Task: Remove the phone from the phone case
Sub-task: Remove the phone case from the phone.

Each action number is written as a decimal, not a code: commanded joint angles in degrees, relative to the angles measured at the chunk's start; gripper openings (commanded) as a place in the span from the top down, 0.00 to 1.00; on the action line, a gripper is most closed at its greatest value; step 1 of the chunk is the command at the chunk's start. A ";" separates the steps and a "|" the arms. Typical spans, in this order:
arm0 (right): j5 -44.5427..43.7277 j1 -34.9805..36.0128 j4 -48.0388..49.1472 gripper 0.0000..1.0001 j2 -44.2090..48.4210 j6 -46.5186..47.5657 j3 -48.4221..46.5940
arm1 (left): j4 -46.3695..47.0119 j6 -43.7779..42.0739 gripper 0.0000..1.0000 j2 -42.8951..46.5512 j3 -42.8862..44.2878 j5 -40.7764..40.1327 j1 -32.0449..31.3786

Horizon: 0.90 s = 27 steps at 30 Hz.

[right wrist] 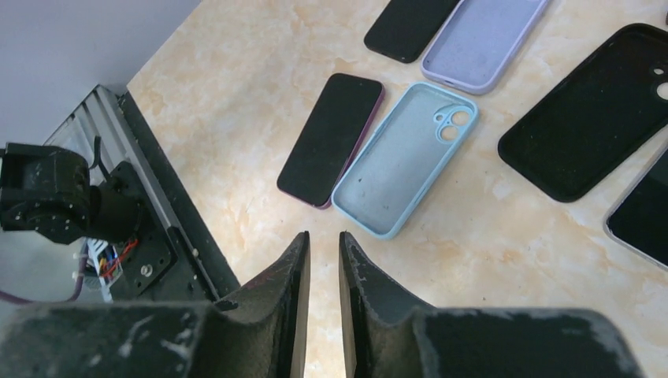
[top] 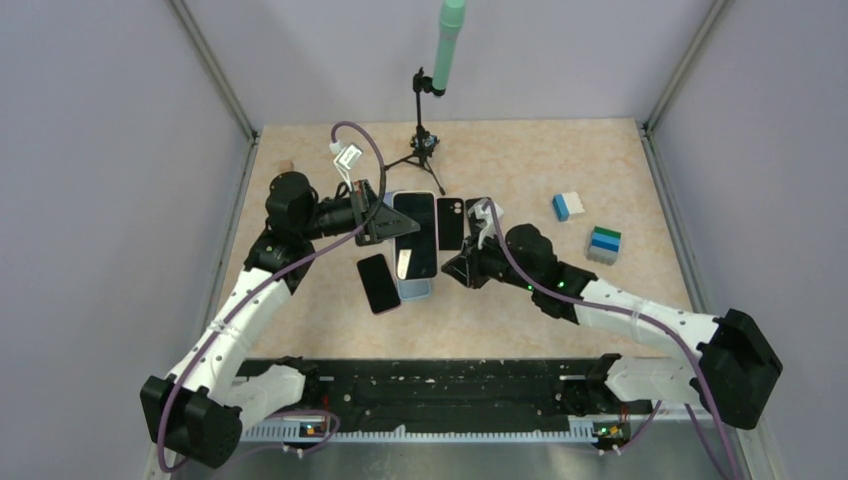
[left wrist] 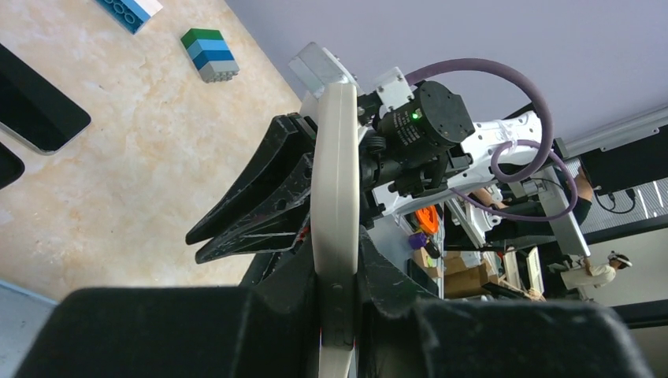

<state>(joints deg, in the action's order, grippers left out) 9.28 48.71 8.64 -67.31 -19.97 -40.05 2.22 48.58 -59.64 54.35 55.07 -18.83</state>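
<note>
From above, your left gripper [top: 385, 222] is clamping the phone [top: 415, 235] above the blue case [top: 417, 291], and your right gripper [top: 455, 268] is hovering just right of the blue case.

Left wrist: your fingers [left wrist: 394, 276] are squeezing the phone's white case [left wrist: 335, 197] edge-on.

Right wrist: your fingers [right wrist: 293, 283] are standing barely parted, gripping nothing, short of the blue case.

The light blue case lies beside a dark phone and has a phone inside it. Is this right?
No. The light blue case lies beside the dark phone, but it is empty; the right wrist view shows its bare inside.
</note>
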 commanded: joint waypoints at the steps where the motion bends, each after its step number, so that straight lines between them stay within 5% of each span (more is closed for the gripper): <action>1: 1.50 -0.28 3.77 0.79 4.85 -0.27 1.15 | 4.06 0.85 1.00 1.45 2.71 0.90 0.12; 16: 11.06 -0.37 11.61 0.59 10.54 -2.95 4.07 | 1.97 -0.45 1.00 1.58 2.66 0.04 0.11; 27: 15.29 -0.37 13.09 0.80 11.80 -3.24 4.30 | 2.66 -0.01 1.00 1.67 2.61 -0.02 0.11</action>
<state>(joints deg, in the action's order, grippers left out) 22.96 48.69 18.61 -57.36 -22.83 -35.31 1.65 48.18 -59.64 54.35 54.81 -18.83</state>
